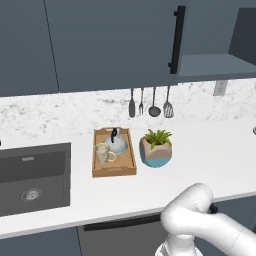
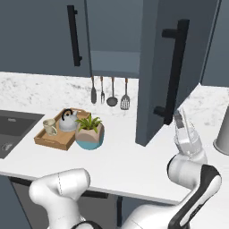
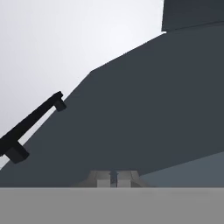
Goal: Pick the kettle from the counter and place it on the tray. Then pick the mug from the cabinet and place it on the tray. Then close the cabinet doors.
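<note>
The gripper [image 2: 180,117] points upward just to the right of the open right-hand door [image 2: 172,67], its fingers pressed together with nothing between them. From the hand view, the fingertips [image 3: 113,178] sit side by side close against the flat slate-blue face of that door, whose black bar handle [image 3: 30,127] runs off toward the lower left.

In the right base view the door swings well out over the bench [image 2: 129,165], its lower edge hanging above the white top, and the gripper stands just beyond its handle [image 2: 174,71], on the outer side. Whether the gripper touches the panel I cannot tell. Behind the door the cabinet [image 2: 114,62] stands open with its shelf bare.

The left-hand door [image 1: 115,45] looks shut in the left base view, with its handle [image 1: 177,40] at the right edge beside the open compartment.

Well away to the left, the tray [image 1: 114,170] lies on the bench between the sink [image 1: 30,175] and a potted plant [image 1: 156,147]. The kettle [image 1: 116,143] sits at the tray's far end and the mug [image 1: 103,153] just in front of it, both inside the rim. Bare bench stretches between the plant and the open door. Four utensils [image 1: 149,104] hang on the wall behind. At the far right of the right base view a grey vessel [image 2: 222,129] stands on the bench.
</note>
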{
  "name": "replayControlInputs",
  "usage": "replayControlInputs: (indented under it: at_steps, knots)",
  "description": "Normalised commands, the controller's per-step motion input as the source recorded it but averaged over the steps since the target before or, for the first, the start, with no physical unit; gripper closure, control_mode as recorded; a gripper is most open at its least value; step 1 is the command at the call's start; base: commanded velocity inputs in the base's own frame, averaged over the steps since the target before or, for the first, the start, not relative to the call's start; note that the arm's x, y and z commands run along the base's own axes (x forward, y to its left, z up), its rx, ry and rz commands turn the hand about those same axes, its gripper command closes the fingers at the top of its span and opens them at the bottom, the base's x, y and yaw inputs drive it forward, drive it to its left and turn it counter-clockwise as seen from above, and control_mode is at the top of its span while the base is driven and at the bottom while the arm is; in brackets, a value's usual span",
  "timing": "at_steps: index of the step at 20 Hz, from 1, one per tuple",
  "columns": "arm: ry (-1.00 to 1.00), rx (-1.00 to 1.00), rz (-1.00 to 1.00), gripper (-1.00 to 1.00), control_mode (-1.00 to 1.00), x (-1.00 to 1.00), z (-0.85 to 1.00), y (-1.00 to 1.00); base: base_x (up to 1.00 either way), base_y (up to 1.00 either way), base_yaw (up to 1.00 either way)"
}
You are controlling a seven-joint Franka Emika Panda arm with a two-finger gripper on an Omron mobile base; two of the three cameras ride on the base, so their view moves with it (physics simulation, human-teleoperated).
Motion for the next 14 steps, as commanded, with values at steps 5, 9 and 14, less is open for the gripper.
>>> replayControlInputs:
  at_steps: [5,9,14]
  knots:
    - [0.15,0.00,-0.21,1.00,-1.00,-0.07,0.45,0.62,0.00,0.00,0.00]
    - [0.36,-0.01,-0.05,1.00,-1.00,0.08,0.66,0.58,0.00,0.00,0.00]
    - [0.52,-0.02,0.00,1.00,-1.00,0.40,0.56,0.53,0.00,0.00,0.00]
